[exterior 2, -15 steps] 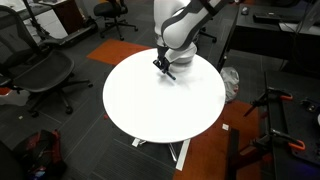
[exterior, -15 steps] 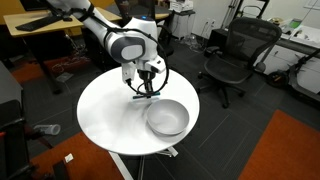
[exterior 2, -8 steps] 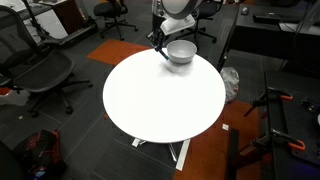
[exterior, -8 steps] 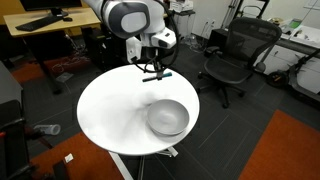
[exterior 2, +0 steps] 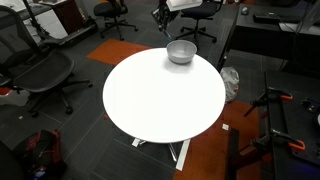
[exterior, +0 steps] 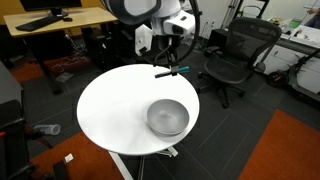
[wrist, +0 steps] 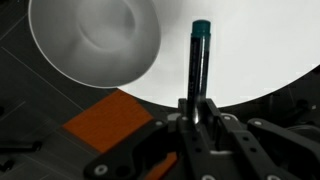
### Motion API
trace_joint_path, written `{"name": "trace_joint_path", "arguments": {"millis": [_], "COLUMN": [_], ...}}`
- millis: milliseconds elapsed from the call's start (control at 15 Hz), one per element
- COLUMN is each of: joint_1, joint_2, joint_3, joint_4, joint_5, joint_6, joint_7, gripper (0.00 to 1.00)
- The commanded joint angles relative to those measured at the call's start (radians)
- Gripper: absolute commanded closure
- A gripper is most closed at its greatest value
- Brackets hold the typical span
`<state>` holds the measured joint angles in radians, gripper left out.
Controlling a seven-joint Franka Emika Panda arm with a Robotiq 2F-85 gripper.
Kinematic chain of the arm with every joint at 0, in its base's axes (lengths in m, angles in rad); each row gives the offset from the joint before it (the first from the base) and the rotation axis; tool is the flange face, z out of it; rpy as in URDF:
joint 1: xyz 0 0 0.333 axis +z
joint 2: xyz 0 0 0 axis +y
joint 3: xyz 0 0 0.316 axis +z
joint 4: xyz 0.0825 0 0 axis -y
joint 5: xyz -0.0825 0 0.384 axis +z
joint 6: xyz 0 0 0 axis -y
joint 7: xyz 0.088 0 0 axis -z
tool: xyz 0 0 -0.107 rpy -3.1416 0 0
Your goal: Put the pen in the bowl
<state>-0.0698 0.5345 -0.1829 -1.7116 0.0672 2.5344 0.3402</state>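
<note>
**Above the table's far side: pen held in the air, bowl empty**

Over the far right part of the round white table, in an exterior view, the pen hangs clear of the tabletop. It lies roughly level, with its teal end pointing right and its dark body running left under the gripper. The gripper's fingers are clamped near the middle of the pen. In the wrist view the pen stands straight out from the gripper, teal cap farthest from it, with the two fingers pressed against its sides. White tabletop shows behind it.

The bowl sits on the table nearer the camera than the pen and a little to the right of the table's middle. It is upright and nothing shows inside it. In the wrist view the bowl lies left of the pen and apart from it. In the opposite exterior view the bowl sits by the table's far edge, and the gripper is high above and just left of it. The pen shows there as a thin dark stick.

The arm comes down from the top of the picture. Beyond the table a black office chair stands on the right and a wooden desk at far left. An orange carpet covers the near right floor.
</note>
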Motion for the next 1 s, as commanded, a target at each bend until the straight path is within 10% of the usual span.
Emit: {"name": "trace_joint_path", "arguments": {"millis": [0, 933], "joint_1": [-0.031, -0.137], "joint_2": [0.01, 0.195], "joint_3": [-0.005, -0.002], "joint_4": [0.03, 0.181], "joint_5": [0.01, 0.058], "joint_6": [-0.053, -0.162], "joint_7": [0.006, 0.007], "gripper": [0.95, 0.95]}}
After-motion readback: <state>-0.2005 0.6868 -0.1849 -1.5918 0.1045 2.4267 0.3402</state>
